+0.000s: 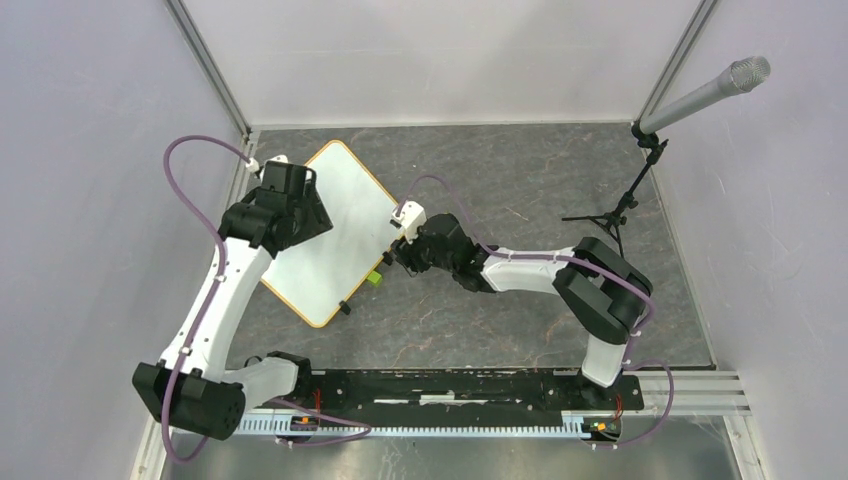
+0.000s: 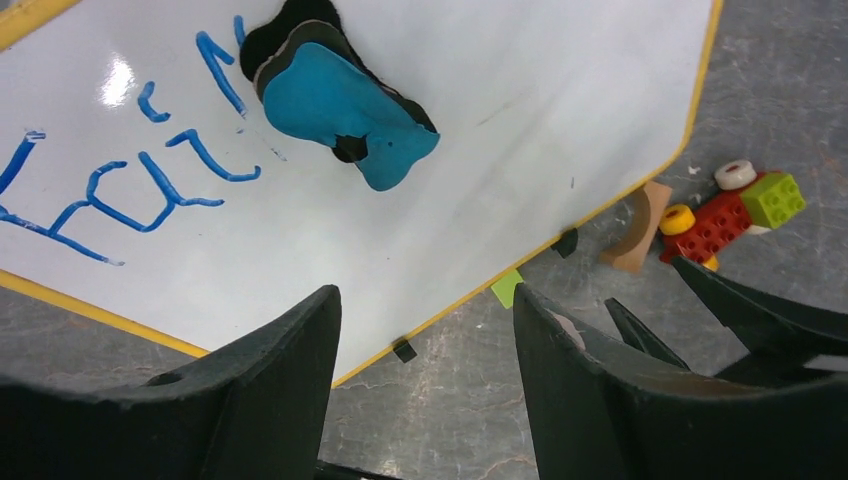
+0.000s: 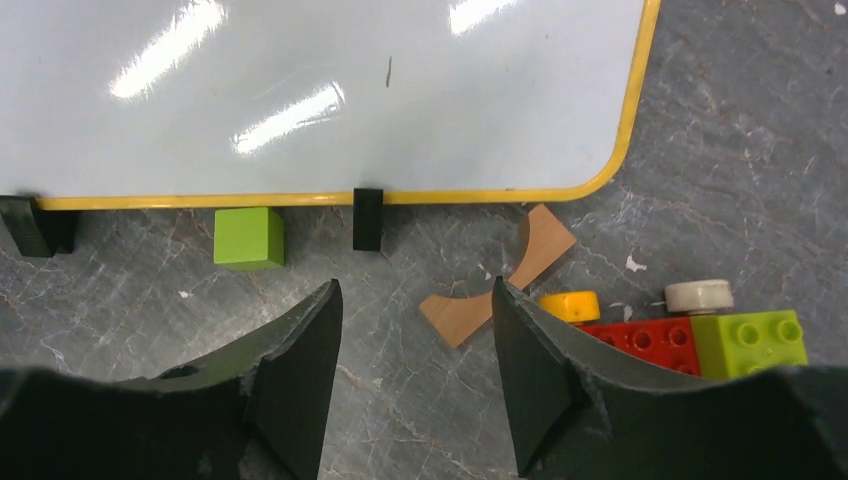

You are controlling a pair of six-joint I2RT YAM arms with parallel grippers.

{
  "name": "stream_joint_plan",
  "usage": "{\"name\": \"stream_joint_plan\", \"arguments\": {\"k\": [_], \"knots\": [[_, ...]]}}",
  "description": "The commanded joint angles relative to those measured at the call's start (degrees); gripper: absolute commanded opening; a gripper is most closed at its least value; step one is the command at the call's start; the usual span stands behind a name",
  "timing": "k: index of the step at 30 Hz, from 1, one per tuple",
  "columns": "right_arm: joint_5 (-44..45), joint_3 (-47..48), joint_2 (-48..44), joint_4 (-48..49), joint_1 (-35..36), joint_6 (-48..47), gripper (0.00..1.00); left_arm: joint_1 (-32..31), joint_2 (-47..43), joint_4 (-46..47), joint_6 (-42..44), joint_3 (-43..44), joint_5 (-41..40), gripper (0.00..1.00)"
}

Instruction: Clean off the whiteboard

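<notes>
Right wrist view gives the best read on the step in hand, which I take to be picking up the toy brick car. The eraser is a blue-backed pad with a dark felt layer, lying flat on the whiteboard [image 2: 520, 110] just to the right of the blue handwriting [image 2: 130, 190]. The left jaws hang above the board's near edge, parted to a middling gap with nothing between them. The eraser sits ahead of them, not yet between the fingers. To pick up the eraser well, the left jaws should travel forward over the board until the eraser's narrower waist lies between the fingers. They should then turn to close across that waist rather than along its length, and come down without pressing hard on the board, which looks free to slide on the grey surface [image 1: 520, 180]. The right jaws, likewise parted and empty, hover off the board's clipped edge above a green cube [image 3: 249, 238], a curved wooden piece [image 3: 540, 245] and a toy brick car [image 3: 690, 335]. From there they look set to pick up the toy brick car. In the top view the whiteboard lies angled on the left half of the surface, partly under the left arm [image 1: 215, 300]. If the eraser is gripped, its felt side should go flat over the writing in overlapping strokes.
</notes>
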Motion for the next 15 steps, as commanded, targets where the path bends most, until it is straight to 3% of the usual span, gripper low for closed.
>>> {"name": "stream_joint_plan", "arguments": {"k": [1, 15], "knots": [[-0.2, 3.6, 0.9, -1.4, 0.1, -3.7, 0.6, -1.7, 0.5, -1.3, -7.8, 2.9, -9.6, 0.7], [-0.8, 10.8, 10.0, -4.2, 1.8, -3.6, 0.59, -1.8, 4.8, -1.3, -14.4, 4.6, -13.6, 0.7]]}}
